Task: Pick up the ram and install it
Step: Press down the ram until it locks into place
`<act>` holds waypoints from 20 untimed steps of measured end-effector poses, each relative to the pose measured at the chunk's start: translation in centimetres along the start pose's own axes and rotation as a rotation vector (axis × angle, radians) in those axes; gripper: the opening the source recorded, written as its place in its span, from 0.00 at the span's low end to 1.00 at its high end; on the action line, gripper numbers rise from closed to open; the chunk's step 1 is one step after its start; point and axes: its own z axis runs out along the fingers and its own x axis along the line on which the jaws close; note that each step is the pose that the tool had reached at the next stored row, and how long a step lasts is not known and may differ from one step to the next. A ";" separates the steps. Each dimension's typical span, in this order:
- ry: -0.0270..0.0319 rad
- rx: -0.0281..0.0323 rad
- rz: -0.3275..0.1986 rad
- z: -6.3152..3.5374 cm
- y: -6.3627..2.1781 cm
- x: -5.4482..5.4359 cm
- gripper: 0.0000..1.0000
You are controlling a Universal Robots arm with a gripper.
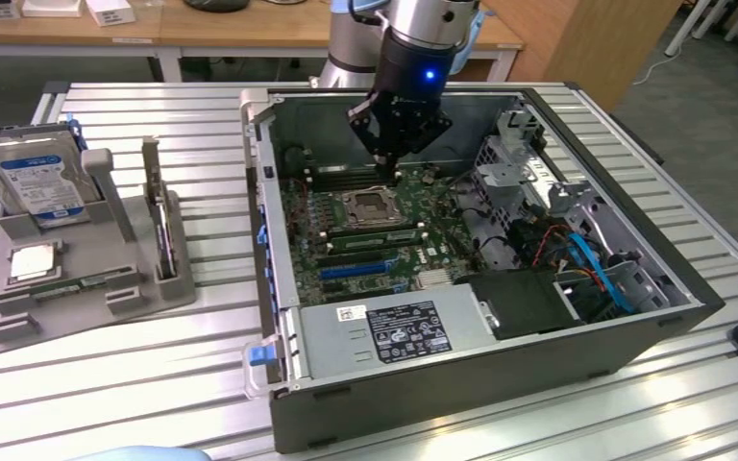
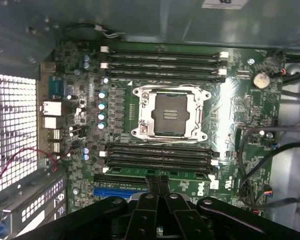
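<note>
Exterior view: my end effector (image 1: pixel 395 165) closed, empty, hovering inside computer case (image 1: pixel 676 288) over motherboard (image 2: pixel 240 115). Ram (image 1: pixel 85 285) untouched on gray holder (image 1: pixel 36 327). Pickup pending; needs jaws opened.

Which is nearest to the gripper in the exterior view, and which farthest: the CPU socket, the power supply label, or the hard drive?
From the gripper:
1. CPU socket, just below it on the motherboard.
2. Power supply label, at the case's front.
3. Hard drive, on the grey stand at the exterior view's left.

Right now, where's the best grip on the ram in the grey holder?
Probably mid-length, coming straight down: the ram lies lengthwise and low in the grey holder, with raised blocks near its ends and its middle free from above.
</note>
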 end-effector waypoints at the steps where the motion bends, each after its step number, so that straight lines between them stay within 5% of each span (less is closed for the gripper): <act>1: -0.0008 -0.0005 0.008 0.00 0.00 0.0 0.10; 20: -0.0017 -0.0026 0.044 -0.53 -0.02 0.0 0.10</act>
